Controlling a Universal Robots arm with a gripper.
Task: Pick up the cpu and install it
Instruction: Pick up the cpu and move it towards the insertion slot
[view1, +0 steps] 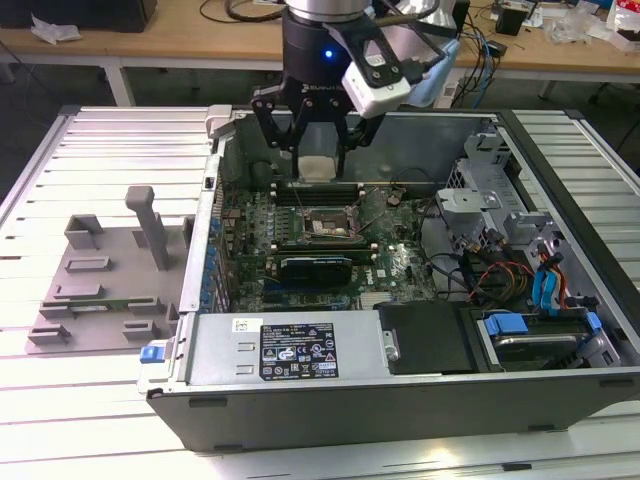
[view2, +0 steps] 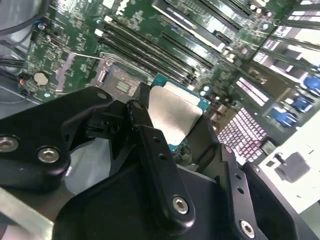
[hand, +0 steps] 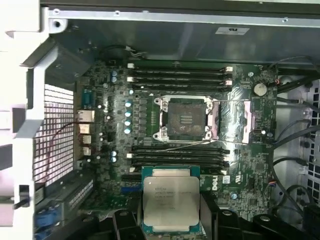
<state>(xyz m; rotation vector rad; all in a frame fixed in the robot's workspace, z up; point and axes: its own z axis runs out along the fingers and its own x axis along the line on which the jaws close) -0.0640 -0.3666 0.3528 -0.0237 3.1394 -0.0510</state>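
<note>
My gripper (view1: 318, 165) is shut on the cpu (view1: 318, 166), a flat square chip with a silvery top plate and thin green rim, held above the open computer case. In both wrist views the cpu (hand: 171, 204) (view2: 174, 115) sits between the black fingers (view2: 150, 145), level and clear of the board. The dark square socket (hand: 184, 118) with its metal frame open lies on the green motherboard, a short way off from the cpu. In the exterior view the socket (view1: 327, 226) sits below the gripper.
Black memory slots (hand: 180, 75) run on both sides of the socket. A long black expansion card (view1: 316, 268) lies nearer the case front. Cables and drive bays (view1: 520, 280) fill the exterior view's right. A grey fixture plate (view1: 100, 280) stands at the exterior view's left.
</note>
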